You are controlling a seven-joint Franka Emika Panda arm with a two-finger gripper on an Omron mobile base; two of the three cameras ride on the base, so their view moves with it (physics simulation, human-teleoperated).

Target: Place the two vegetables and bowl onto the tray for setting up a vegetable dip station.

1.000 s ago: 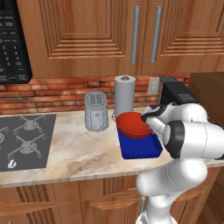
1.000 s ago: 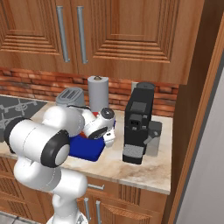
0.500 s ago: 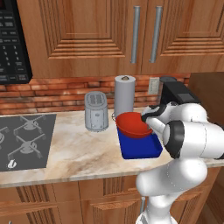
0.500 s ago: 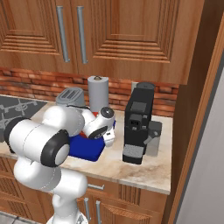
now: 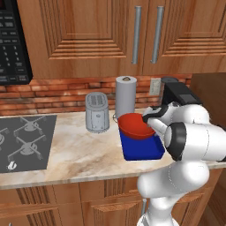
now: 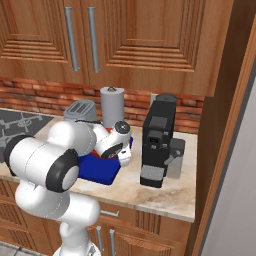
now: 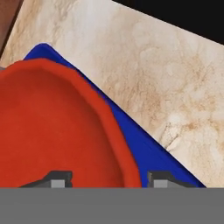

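One red bowl [image 5: 134, 125] sits on blue tray [image 5: 142, 148] | gripper [image 7: 104, 179] jaws apart, straddling bowl rim | tray on marble table [image 5: 79, 154] beside toaster [image 5: 97, 112]

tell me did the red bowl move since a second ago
No. In the left base view the bowl sits at the tray's back end, just in front of the paper towel roll, as it did a second ago.

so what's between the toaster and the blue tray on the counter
Nothing: in the left base view the stretch of marble counter between the toaster and the blue tray is bare. The red bowl sits on the tray.
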